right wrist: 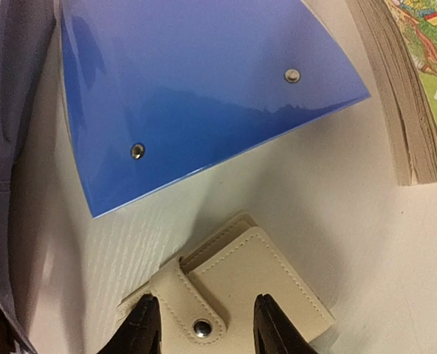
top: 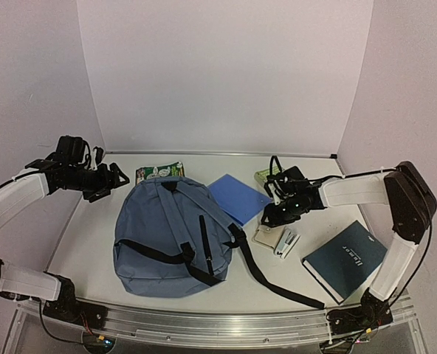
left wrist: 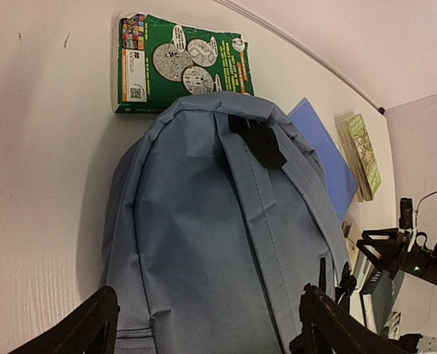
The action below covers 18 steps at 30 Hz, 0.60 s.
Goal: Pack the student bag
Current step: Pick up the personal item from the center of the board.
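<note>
Bag (top: pixel 167 236) flat at centre-left of top view, straps up. Prob. light, soft, floppy; likely to sag if lifted mid-panel. Best grab pt: black top handle (left wrist: pixel 259 144) or a strap. L gripper (top: pixel 117 179) upper left, wide open, empty. R gripper (right wrist: pixel 204 324) part-closed astride wallet (right wrist: pixel 270 280) tab, bottom of wrist view; held or not, can't tell.

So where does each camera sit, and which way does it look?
Top: fixed above and behind, looking down at the table; left arm and right arm show.
Left wrist: on the left arm, facing the backpack; left gripper shows, open.
Right wrist: on the right arm, close over a wallet; right gripper shows.
All share the blue folder.
</note>
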Each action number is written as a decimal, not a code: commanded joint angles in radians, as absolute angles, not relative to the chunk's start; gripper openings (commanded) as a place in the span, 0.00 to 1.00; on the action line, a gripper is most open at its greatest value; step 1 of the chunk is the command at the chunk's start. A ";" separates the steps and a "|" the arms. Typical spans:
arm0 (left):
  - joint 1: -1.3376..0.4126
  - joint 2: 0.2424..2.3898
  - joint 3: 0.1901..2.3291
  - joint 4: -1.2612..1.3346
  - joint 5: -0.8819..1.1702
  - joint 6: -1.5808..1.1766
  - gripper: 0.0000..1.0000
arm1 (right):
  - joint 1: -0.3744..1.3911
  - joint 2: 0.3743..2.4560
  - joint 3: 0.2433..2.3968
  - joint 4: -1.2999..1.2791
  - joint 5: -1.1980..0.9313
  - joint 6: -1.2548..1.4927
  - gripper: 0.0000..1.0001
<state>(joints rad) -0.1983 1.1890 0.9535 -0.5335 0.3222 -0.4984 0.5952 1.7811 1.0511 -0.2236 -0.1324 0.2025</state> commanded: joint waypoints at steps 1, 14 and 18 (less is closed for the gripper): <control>-0.208 1.186 0.981 -0.548 0.339 -0.494 0.85 | 0.600 1.798 1.082 -0.268 0.046 0.239 0.44; -0.217 1.184 0.952 -0.526 0.348 -0.503 0.85 | 0.592 1.748 0.996 -0.290 -0.108 0.464 0.47; -0.219 1.193 0.951 -0.514 0.352 -0.504 0.85 | 0.593 1.729 0.966 -0.291 -0.111 0.505 0.49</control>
